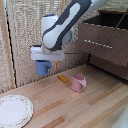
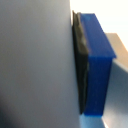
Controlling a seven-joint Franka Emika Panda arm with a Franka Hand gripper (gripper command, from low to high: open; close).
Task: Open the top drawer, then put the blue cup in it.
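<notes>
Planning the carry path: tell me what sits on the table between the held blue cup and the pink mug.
In the exterior view, a small orange-brown block lies on the wooden table between the blue cup in the gripper and the pink mug.

Open top drawer, pink mug below its front.

We see pink mug upright on wooden worktop. Small orange piece, perhaps block, lies just beside it. Patterned plate well apart, toward exterior view's left. Reed screen behind.
</notes>
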